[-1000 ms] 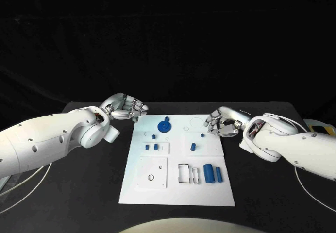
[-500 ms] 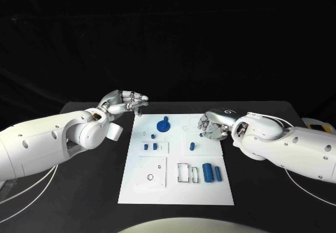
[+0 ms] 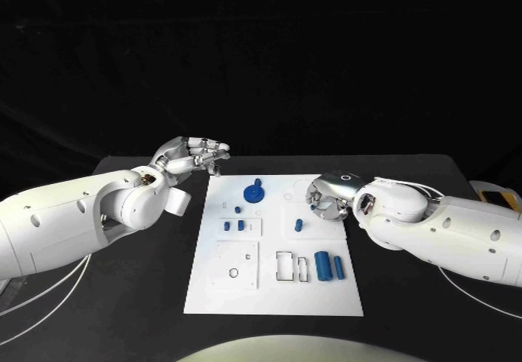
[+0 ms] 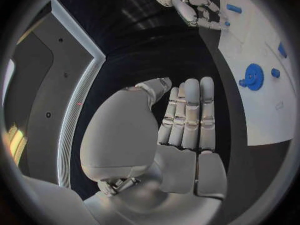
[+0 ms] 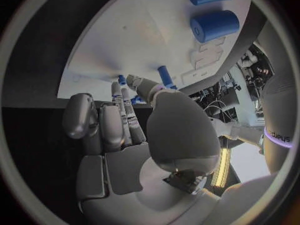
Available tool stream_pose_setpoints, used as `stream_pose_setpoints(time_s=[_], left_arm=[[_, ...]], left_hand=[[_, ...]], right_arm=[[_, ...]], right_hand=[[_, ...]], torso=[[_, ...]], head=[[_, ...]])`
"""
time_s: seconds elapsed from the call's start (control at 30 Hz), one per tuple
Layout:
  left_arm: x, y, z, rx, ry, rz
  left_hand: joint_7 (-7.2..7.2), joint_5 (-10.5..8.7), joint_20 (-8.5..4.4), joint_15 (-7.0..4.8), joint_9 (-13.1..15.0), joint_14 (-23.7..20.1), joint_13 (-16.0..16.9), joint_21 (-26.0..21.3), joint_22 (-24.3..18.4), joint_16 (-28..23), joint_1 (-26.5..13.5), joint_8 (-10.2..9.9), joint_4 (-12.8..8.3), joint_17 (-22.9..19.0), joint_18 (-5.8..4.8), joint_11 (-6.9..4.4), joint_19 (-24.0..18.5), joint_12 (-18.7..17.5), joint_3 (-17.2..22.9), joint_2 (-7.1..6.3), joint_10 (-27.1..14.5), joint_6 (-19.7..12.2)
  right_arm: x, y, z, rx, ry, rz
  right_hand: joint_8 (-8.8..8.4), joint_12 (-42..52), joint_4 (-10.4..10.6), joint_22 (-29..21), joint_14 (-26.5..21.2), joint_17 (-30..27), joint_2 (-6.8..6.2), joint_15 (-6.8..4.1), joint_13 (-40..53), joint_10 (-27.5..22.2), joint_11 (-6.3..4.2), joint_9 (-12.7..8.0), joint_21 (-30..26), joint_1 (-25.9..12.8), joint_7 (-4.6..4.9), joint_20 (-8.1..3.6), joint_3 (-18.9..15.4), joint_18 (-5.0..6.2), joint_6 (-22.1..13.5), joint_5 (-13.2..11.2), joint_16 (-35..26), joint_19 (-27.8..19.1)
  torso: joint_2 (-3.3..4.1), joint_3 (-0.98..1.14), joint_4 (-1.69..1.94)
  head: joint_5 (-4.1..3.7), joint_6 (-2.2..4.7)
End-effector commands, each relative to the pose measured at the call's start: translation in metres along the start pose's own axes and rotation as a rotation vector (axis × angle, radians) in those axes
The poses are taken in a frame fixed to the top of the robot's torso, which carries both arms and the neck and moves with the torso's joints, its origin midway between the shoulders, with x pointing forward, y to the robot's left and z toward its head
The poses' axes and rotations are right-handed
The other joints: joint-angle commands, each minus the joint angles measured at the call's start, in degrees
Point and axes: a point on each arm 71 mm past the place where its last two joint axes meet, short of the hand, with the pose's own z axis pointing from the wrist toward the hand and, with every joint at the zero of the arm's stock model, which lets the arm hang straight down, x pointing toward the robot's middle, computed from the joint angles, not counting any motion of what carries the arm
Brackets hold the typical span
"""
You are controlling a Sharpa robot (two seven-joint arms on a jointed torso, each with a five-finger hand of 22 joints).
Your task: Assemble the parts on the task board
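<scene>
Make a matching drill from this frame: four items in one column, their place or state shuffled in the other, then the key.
Items:
1. left hand
2. right hand
3. blue gear
4. two blue cylinders

Place or state:
A. lying side by side on the near right part of the task board
B. over the board's right edge, holding nothing
C. on the far part of the board, near its middle
D. off the board, by its far left corner, holding nothing

Pairs: 1-D, 2-B, 3-C, 4-A
</scene>
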Motion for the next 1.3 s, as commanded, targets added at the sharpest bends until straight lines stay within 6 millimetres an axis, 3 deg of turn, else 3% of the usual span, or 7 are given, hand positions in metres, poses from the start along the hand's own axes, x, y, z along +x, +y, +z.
stream_pose_setpoints(time_s=[0.03,0.47,0.77,0.83,0.93,1.3], left_arm=[[0.002,-0.002,0.0,0.016,0.017,-0.024],[0.002,-0.001,0.0,0.006,0.021,-0.026],[0.001,-0.001,-0.001,0.0,0.018,-0.025],[0.001,-0.001,-0.001,-0.002,0.018,-0.025],[0.002,-0.001,-0.001,-0.005,0.018,-0.025],[0.003,0.0,-0.001,-0.018,0.026,-0.028]], left_hand=[[0.0,0.24,-0.07,-0.17,-0.1,0.3,0.0,-0.4,-0.1,-0.4,0.1,-0.1,-0.2,-0.1,0.35,0.13,0.3,0.1,-0.2,0.64,-0.3,-0.4],[0.12,0.3,-0.08,-0.13,-0.1,0.3,0.0,-0.5,-0.2,-0.4,0.3,-0.2,-0.3,-0.1,0.34,0.23,0.5,0.0,-0.2,0.76,-0.5,-0.6],[0.14,0.3,-0.08,-0.11,-0.1,0.3,0.0,-0.5,-0.2,-0.4,0.3,-0.2,-0.3,-0.1,0.33,0.25,0.5,0.0,-0.2,0.77,-0.6,-0.6],[0.14,0.3,-0.08,-0.11,-0.1,0.3,0.0,-0.5,-0.2,-0.4,0.3,-0.2,-0.3,-0.1,0.33,0.25,0.5,0.0,-0.2,0.77,-0.6,-0.6],[0.16,0.3,-0.08,-0.09,-0.1,0.3,-0.1,-0.5,-0.2,-0.4,0.3,-0.2,-0.4,-0.1,0.33,0.28,0.5,0.0,-0.2,0.81,-0.7,-0.6],[0.28,0.31,-0.07,-0.04,-0.2,0.2,-0.1,-0.6,-0.3,-0.5,0.6,-0.2,-0.6,-0.1,0.32,0.39,0.7,-0.1,-0.3,0.77,-1.0,-0.8]], right_arm=[[0.008,0.001,0.0,0.009,0.043,-0.038],[0.017,0.001,0.006,0.023,0.051,-0.041],[0.02,0.005,0.008,0.018,0.04,-0.031],[0.021,0.006,0.008,0.024,0.044,-0.032],[0.022,0.006,0.009,0.029,0.055,-0.038],[0.024,0.009,0.01,0.042,0.058,-0.084]], right_hand=[[0.18,0.0,0.0,1.9,2.5,0.3,-0.06,0.3,0.1,0.7,-0.12,0.1,0.8,0.3,-0.21,-0.05,0.5,-0.8,0.2,-0.2,0.5,0.4],[0.53,0.1,0.1,3.0,2.5,0.9,0.74,0.14,0.3,1.3,-0.33,0.4,2.3,0.7,-0.39,-0.17,1.2,-1.05,0.6,-0.7,1.6,1.0],[1.68,0.8,0.5,4.3,2.4,1.2,2.63,-0.39,0.7,3.1,-1.06,1.2,3.9,1.2,-1.18,-0.52,2.6,-1.28,2.3,-3.3,2.6,1.5],[2.36,1.2,0.0,4.8,2.4,1.4,3.81,-0.77,1.0,4.1,-1.51,1.7,4.7,2.1,-1.6,-0.83,3.6,-1.41,3.2,-4.8,3.0,1.8],[3.14,1.5,-1.1,5.5,2.4,1.6,4.83,-1.12,1.4,5.2,-1.92,2.3,5.7,3.4,-1.88,-1.21,4.8,-1.6,4.1,-5.1,3.4,2.2],[4.31,1.8,-3.1,7.4,2.4,1.6,5.38,-1.69,2.4,7.4,-2.52,3.2,8.5,4.1,-2.51,-1.84,7.5,-2.14,5.5,-4.4,4.0,3.4]], torso=[[0.0,0.1,-0.05],[-0.02,0.12,0.0],[-0.06,0.08,-0.07],[-0.07,0.06,-0.06],[-0.08,0.04,-0.06],[-0.1,0.05,-0.09]], head=[[0.1,-0.15],[0.12,-0.34],[0.21,-0.51],[0.13,-0.56],[0.12,-0.62],[0.05,-0.65]])
